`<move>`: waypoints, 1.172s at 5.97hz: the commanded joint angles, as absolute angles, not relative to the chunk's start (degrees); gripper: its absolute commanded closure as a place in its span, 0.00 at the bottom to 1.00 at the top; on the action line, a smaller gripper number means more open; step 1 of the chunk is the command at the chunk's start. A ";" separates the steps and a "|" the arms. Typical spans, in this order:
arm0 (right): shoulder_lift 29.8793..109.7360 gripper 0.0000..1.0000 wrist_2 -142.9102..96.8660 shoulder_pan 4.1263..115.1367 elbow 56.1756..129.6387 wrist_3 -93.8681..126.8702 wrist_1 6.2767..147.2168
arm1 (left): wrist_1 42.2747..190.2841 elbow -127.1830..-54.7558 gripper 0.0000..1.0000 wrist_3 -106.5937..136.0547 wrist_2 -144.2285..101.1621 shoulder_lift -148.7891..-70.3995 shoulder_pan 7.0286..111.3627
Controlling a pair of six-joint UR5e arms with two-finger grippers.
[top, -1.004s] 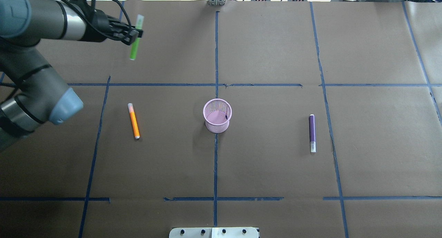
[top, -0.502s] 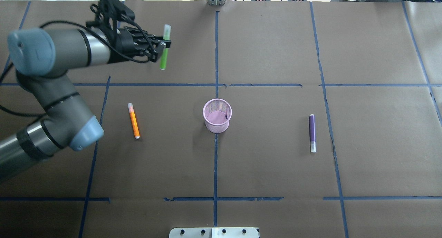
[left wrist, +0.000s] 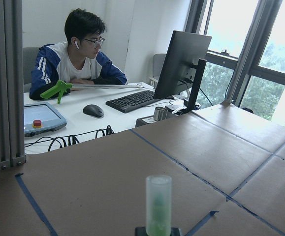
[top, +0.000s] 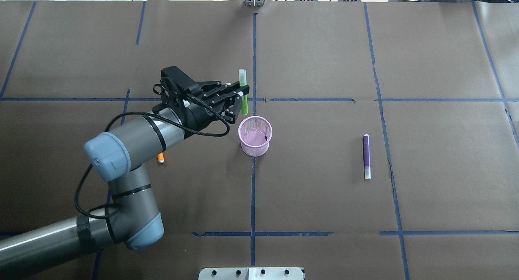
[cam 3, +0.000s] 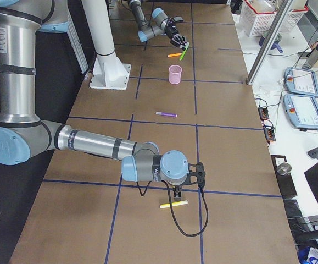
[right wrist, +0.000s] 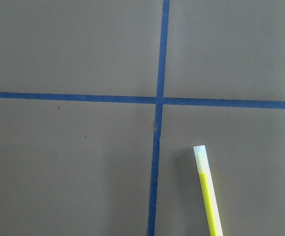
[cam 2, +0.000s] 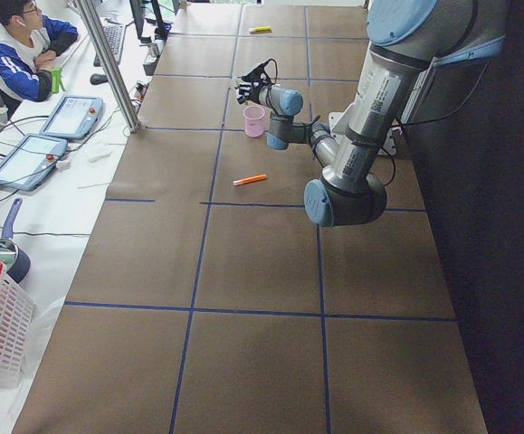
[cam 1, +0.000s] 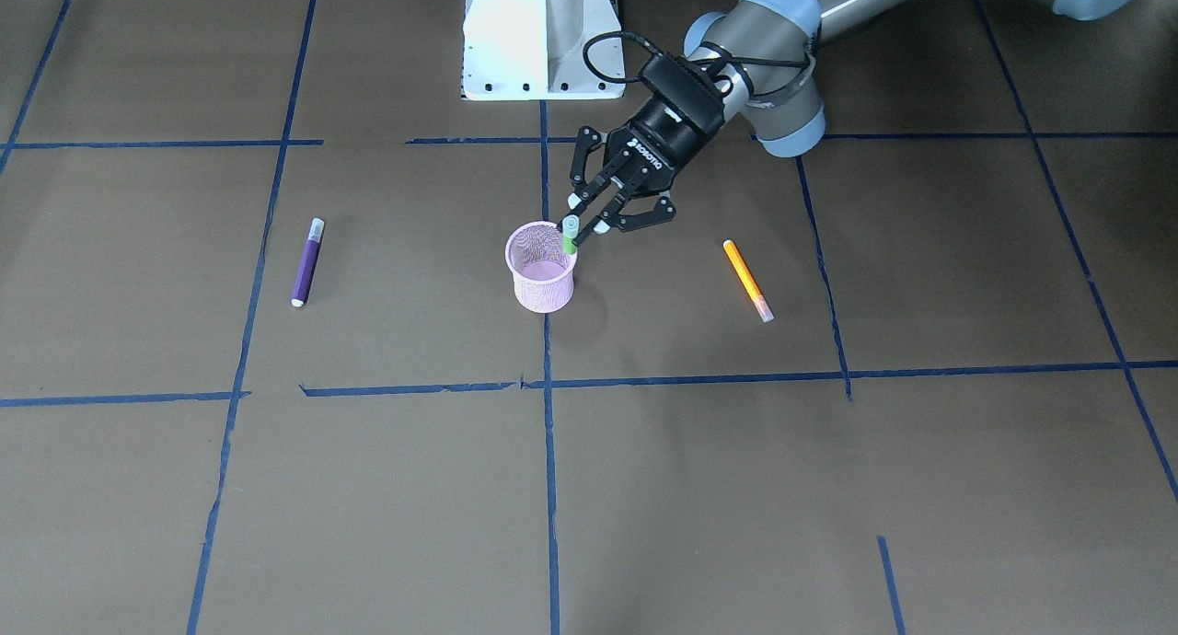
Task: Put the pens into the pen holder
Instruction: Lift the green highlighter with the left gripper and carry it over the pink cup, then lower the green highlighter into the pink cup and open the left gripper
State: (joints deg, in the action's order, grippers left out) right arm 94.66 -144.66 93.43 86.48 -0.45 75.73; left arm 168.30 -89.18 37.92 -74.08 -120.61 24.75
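Observation:
The pink mesh pen holder (top: 255,136) stands at the table's middle, also in the front view (cam 1: 541,269). My left gripper (top: 240,95) is shut on the green pen (top: 243,94) and holds it upright. The pen's lower end is by the holder's far-left rim, seen in the top view (cam 1: 570,236). Its pale cap shows in the left wrist view (left wrist: 158,204). The orange pen (cam 1: 747,280) lies left of the holder, mostly hidden under my arm from overhead. The purple pen (top: 366,156) lies to the right. My right gripper (cam 3: 178,190) shows only in the exterior right view, and it is open.
A yellow pen (right wrist: 208,191) lies on the brown paper below my right wrist, near a blue tape cross (right wrist: 158,100). The robot's white base (cam 1: 538,32) stands on the near side of the holder. An operator (left wrist: 78,56) sits at a desk beyond the table's far edge.
My left arm has swung right and nearer with the green pen, from the far left of the table to just beside the pen holder. The other pens have not moved.

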 commanded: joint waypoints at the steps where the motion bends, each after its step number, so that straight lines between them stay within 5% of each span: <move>1: 94.75 0.00 -144.93 93.43 86.48 -0.44 75.76 | 169.45 -86.67 1.00 37.88 -72.69 -121.64 22.33; 4: 94.92 0.00 -144.93 93.43 86.48 -0.44 75.67 | 169.63 -80.52 0.95 37.88 -71.28 -124.37 21.45; 5: 94.92 0.00 -145.02 93.43 86.57 -0.44 75.76 | 169.54 -80.51 0.68 37.88 -70.93 -124.02 21.18; 7: 95.01 0.00 -146.34 93.43 86.48 -0.44 75.76 | 169.54 -80.42 0.67 37.97 -70.93 -123.58 21.01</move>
State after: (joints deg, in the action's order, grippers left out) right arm 94.98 -145.98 93.43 86.51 -0.44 75.76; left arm 169.55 -80.46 37.91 -70.95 -123.80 21.11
